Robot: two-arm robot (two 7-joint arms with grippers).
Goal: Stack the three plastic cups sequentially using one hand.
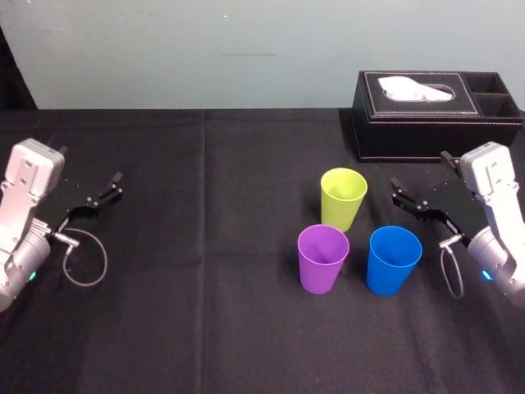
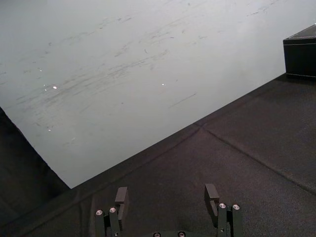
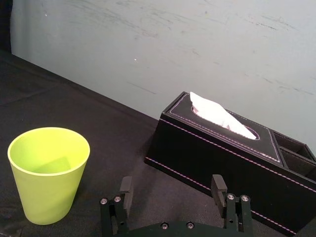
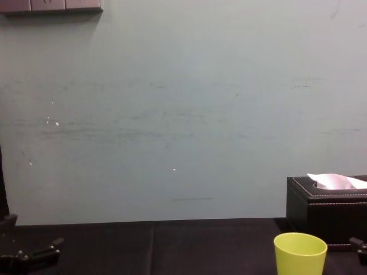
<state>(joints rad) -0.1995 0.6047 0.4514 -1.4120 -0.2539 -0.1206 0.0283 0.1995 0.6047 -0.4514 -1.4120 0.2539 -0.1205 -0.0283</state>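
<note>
— So, the right gripper (image 1: 420, 170)?
— Jaws spread wide, nothing between them. Its wrist view puts the yellow-green cup (image 3: 48, 173) just ahead and off to one side, with the tissue box (image 3: 222, 158) beyond.
— And the others?
— The head view adds the blue cup (image 1: 394, 259) and the purple cup (image 1: 321, 258), upright and apart, nearer the robot than those jaws. The left gripper (image 1: 92, 164), likewise spread, sits well away.

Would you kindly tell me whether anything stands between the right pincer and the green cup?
Nothing visible does. Bare cloth lies between the open right pincer and the green cup; the tissue box stands farther back, and the blue cup nearer the robot.
</note>
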